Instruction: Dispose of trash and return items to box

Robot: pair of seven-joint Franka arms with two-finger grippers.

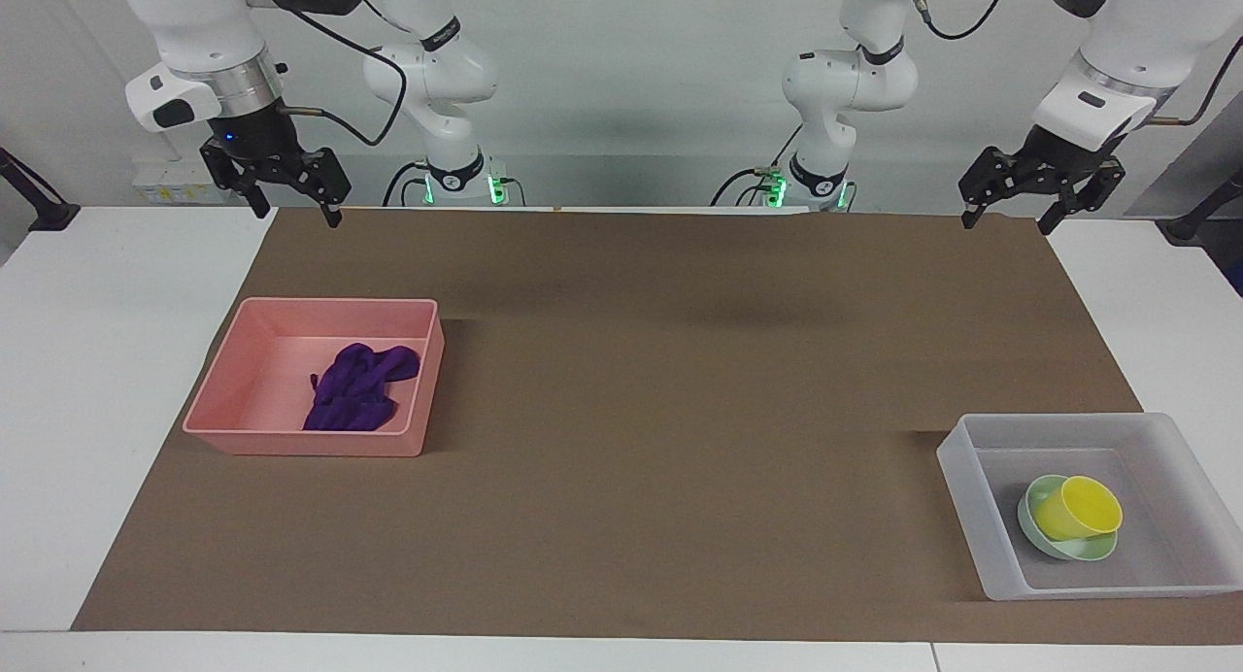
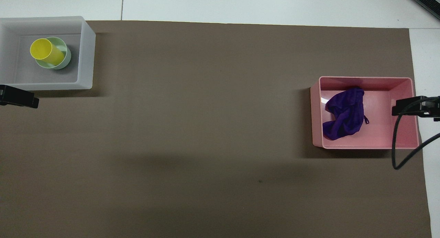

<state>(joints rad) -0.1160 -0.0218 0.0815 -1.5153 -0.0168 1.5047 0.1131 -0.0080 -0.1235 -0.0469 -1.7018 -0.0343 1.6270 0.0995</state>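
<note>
The purple cloth trash (image 1: 360, 387) (image 2: 344, 118) lies crumpled in the pink tray (image 1: 233, 386) (image 2: 405, 134) toward the right arm's end. The yellow cup (image 1: 1076, 508) (image 2: 46, 52) lies tilted in the mint-green bowl (image 1: 1088, 550) (image 2: 64, 45), both inside the translucent box (image 1: 959, 478) (image 2: 86, 55) toward the left arm's end. My left gripper (image 1: 1005, 223) hangs open in the air over the mat's corner by its base, holding nothing. My right gripper (image 1: 297, 213) hangs open and empty over the mat's other corner by the robots.
A brown mat (image 1: 680, 381) (image 2: 206, 128) covers most of the white table (image 1: 87, 361). A black cable (image 2: 395, 141) from the right arm loops over the pink tray's end in the overhead view.
</note>
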